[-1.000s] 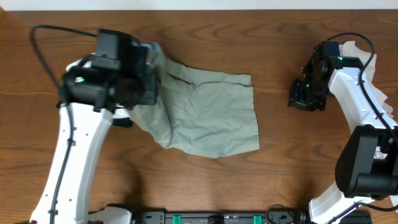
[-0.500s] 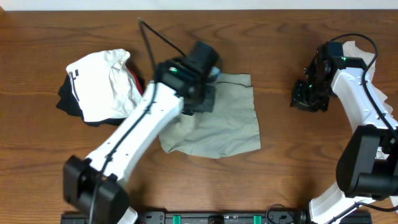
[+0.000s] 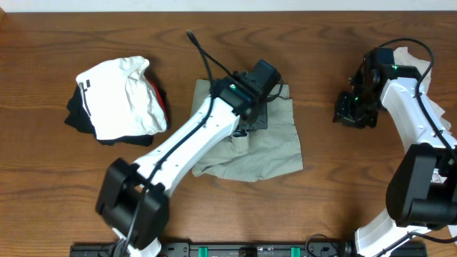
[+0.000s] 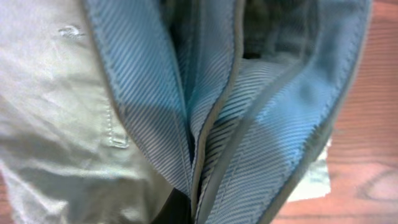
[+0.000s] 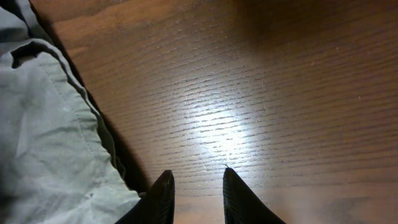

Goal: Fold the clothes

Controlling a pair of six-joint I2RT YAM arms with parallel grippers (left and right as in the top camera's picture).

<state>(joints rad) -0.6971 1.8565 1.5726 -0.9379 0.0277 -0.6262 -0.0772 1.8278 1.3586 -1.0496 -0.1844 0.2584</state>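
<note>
The khaki-green trousers (image 3: 275, 153) lie crumpled near the middle of the wooden table (image 3: 343, 193), with the upper edge bunched and the lower part spread flatter toward six o'clock; the left arm reaches diagonally from the seven o'clock corner, and the left gripper (image 3: 250, 121) holds the upper half of the trousers up above the table, its jaws closed tight on the cloth; in the left wrist view the light-blue waistband (image 4: 249, 124) fills most of the picture in ribbed folds that run down into the gripper (the fingers themselves are almost wholly hidden by fabric), with khaki cloth at nine o'clock and a strip of bare wood at three o'clock. A white, black and red bundle (image 3: 118, 100) rests well apart from the trousers at their nine o'clock. The right gripper (image 3: 352, 113) hangs over bare table at three o'clock of the trousers, not touching them; its dark fingertips (image 5: 235, 190) stand slightly apart with only lit wood between them, gripping nothing; a pale fabric edge (image 5: 56, 143) shows at nine o'clock in that view, and which garment it belongs to I cannot tell. A cream-beige garment (image 3: 416, 61) lies at one o'clock of the right gripper, partly behind the right arm.
</note>
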